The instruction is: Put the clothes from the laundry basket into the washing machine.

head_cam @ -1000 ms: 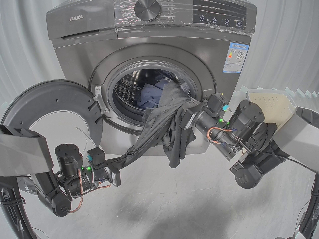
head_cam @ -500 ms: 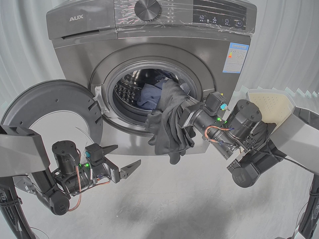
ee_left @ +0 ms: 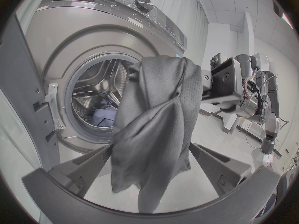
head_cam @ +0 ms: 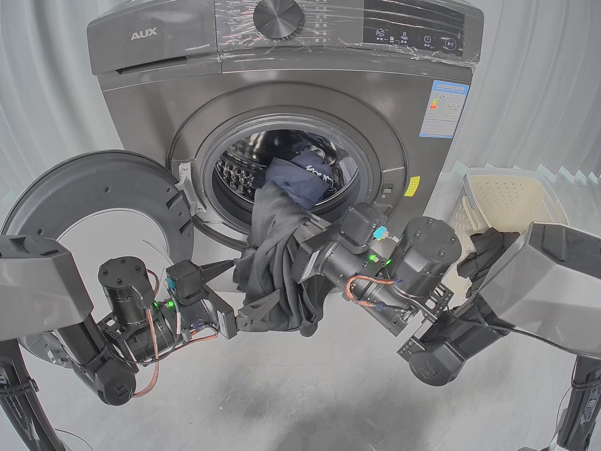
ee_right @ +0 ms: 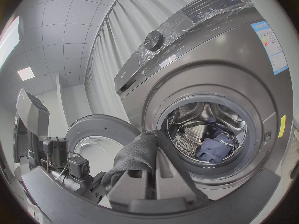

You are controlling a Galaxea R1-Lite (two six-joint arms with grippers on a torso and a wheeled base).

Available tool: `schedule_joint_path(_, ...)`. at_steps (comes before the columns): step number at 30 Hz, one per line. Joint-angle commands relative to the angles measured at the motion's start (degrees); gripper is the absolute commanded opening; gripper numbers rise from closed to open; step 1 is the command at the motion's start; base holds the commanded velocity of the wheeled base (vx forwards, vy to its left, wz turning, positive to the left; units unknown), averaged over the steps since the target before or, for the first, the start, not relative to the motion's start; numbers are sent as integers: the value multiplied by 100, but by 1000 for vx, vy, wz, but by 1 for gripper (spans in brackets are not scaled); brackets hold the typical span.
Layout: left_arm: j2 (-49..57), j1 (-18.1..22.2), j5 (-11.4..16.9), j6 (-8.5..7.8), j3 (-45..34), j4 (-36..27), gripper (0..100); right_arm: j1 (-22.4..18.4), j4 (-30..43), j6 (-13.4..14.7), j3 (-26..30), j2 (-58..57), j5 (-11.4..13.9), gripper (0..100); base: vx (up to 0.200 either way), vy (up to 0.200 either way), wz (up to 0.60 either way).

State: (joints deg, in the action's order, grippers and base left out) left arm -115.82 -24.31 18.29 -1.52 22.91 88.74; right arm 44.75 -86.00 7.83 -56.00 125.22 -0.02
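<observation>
Grey mesh-knit garment (ee_left: 155, 115) hangs crumpled from the right end effector (ee_right: 154, 171).

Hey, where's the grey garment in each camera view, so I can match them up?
Head view: garment hangs centre, from the right gripper.
Left wrist view: garment hangs between open fingers of the left gripper.
Right wrist view: garment bunched over the right gripper.
Shared landmark: the dial.
</observation>
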Motion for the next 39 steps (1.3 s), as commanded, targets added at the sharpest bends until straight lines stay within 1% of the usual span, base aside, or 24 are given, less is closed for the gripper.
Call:
schedule_joint_path(1, -28, -92, -9, 3, 91, 3, 100, 165, -4, 0, -16, 143, -24, 0, 0, 0, 0)
schedule_joint_path(11, -116, -109, -9, 3, 135, 3, 100, 376, -4, 17, -7, 178, -68, 0, 0, 0, 0)
schedule_joint_path(20, -54, -118, 0, 12, 56, 12, 100, 201, -4, 17, -95, 292, -77, 0, 0, 0, 0)
schedule_joint_path(31, -107, -232, 0, 3, -5, 12, 100, 271, -4, 17, -209, 433, -85, 0, 0, 0, 0)
schedule_joint_path(39, -309, -171, -27, -23, 100, 12, 100, 376, -4, 26, -192, 310, -103, 0, 0, 0, 0)
